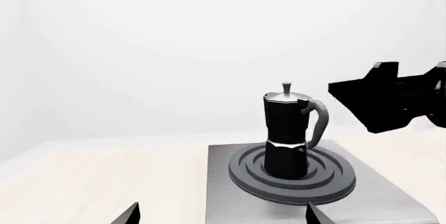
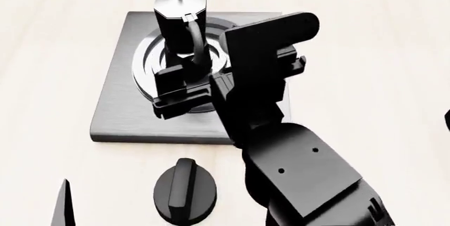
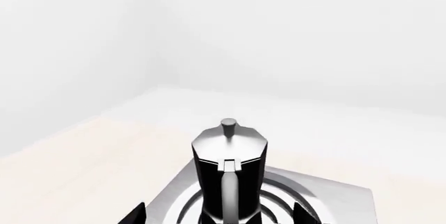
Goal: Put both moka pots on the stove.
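While one moka pot (image 2: 180, 18) stands upright on the stove (image 2: 116, 111), right pincer (image 2: 181, 90) near its handle, spread open, empty

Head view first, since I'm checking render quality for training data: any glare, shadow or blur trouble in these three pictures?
Head view: sharp; the right arm's end effector is a detail-less black silhouette over the stove. Left wrist view: highlights on the moka pot, white featureless background. Right wrist view: soft, washed-out, no clear shadows.
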Controlling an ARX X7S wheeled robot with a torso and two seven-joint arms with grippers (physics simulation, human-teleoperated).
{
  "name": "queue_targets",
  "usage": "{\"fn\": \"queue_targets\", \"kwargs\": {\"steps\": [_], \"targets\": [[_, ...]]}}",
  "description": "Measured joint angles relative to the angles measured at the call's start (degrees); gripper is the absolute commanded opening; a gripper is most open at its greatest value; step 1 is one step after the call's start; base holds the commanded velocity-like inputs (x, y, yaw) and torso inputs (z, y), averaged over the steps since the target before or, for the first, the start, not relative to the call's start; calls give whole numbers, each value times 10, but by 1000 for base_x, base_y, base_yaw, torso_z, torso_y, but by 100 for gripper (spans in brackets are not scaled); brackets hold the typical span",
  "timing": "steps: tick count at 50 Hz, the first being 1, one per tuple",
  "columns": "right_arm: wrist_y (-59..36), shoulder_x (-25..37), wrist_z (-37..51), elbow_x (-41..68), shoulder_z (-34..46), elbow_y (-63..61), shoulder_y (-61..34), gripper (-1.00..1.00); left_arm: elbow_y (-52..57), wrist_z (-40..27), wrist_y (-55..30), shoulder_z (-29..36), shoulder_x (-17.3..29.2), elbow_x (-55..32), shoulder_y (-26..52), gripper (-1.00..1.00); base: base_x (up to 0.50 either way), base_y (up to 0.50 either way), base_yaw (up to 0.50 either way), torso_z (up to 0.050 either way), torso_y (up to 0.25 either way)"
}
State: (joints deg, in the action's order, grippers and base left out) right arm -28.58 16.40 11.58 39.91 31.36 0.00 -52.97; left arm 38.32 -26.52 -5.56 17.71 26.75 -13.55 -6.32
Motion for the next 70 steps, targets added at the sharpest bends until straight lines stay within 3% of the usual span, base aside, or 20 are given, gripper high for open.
{"fn": "queue_targets", "kwargs": {"steps": [15, 26, 40, 56, 70], "targets": [[-39, 112, 90, 19, -41, -231, 81, 100, 1, -3, 0, 2, 2, 4, 0, 100, 0, 0, 0, 0, 0], [-22, 199, 119, 30, -101, -310, 150, 100, 3, -5, -1, 4, 3, 5, 0, 100, 0, 0, 0, 0, 0], [45, 292, 121, 32, -205, -316, 259, 100, 4, -7, -2, 6, 3, 7, 0, 100, 0, 0, 0, 0, 0], [56, 384, 118, 77, -323, -282, 352, 100, 2, -8, 1, 11, 3, 8, 1, 100, 0, 0, 0, 0, 0], [34, 427, 99, 111, -360, -223, 363, 100, 3, -10, 0, 10, 5, 6, 2, 100, 0, 0, 0, 0, 0]]}}
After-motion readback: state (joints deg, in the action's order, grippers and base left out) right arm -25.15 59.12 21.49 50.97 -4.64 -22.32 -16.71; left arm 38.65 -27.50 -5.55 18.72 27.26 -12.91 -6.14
